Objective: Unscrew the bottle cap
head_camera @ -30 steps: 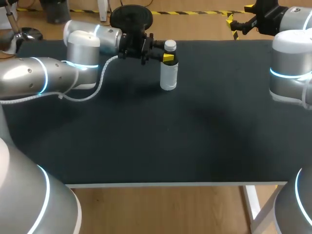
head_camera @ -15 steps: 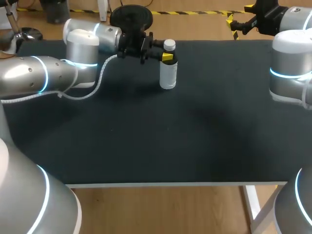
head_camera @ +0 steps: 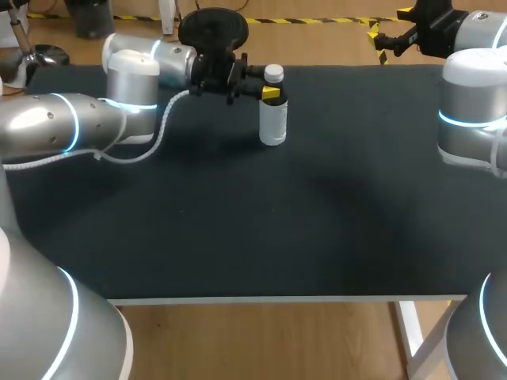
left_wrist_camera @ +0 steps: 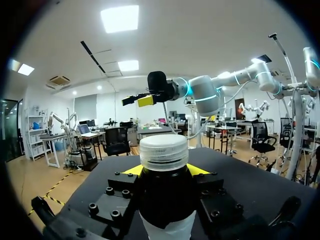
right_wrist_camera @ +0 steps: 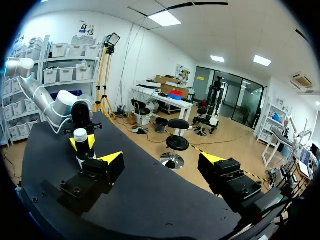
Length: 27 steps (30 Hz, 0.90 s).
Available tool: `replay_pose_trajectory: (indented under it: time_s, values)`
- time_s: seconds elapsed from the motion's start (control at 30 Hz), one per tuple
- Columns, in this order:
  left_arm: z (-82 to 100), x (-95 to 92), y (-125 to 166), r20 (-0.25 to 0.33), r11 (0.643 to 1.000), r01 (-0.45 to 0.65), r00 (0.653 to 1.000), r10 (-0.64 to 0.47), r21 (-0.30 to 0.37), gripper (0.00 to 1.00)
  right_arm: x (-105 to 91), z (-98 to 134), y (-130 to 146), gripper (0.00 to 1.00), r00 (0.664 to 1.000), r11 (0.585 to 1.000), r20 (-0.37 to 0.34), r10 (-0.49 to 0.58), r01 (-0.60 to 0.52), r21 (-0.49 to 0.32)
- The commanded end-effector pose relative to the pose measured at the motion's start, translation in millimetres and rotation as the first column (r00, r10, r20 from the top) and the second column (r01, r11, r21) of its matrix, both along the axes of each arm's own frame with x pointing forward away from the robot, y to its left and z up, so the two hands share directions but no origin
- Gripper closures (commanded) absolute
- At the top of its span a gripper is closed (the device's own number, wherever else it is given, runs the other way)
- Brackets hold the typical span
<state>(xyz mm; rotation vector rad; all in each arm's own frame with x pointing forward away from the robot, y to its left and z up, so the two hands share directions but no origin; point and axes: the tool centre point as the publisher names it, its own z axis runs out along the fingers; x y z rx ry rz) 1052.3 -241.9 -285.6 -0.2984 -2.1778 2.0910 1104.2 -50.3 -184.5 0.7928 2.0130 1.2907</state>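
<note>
While our left gripper pinches the small bottle just under its white cap, the bottle stands upright on the black table, near the far edge. We see one yellow tip pressing on each side of the neck. The cap sits on top of the bottle. Our right gripper hangs by the table's far right corner, well apart from the bottle, with its fingers spread wide.
</note>
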Motion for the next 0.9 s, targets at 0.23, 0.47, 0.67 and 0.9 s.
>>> replay_pose_trajectory:
  time_s: [0.23, 0.47, 0.67, 0.9]
  values:
    - [-2.8, 5.9, -2, -0.002, 1.0, 0.013, 1.0, -0.013, -0.004, 1.0, 0.0, 0, 0, 0.0, 1.0, 1.0, 0.0, 0.0, 0.0, 0.0]
    - [-2.8, 5.9, -2, -0.002, 1.0, 0.013, 1.0, -0.013, -0.004, 1.0, 0.0, 0, 0, 0.0, 1.0, 1.0, 0.0, 0.0, 0.0, 0.0]
    - [-2.8, 5.9, -2, -0.002, 1.0, 0.013, 1.0, -0.013, -0.004, 1.0, 0.0, 0, 0, 0.0, 1.0, 1.0, 0.0, 0.0, 0.0, 0.0]
    - [-2.8, 5.9, -2, -0.002, 1.0, 0.013, 1.0, -0.013, -0.004, 1.0, -5.0, -2, 11, 0.0, 0.994, 0.993, 0.008, 0.113, -0.113, 0.009]
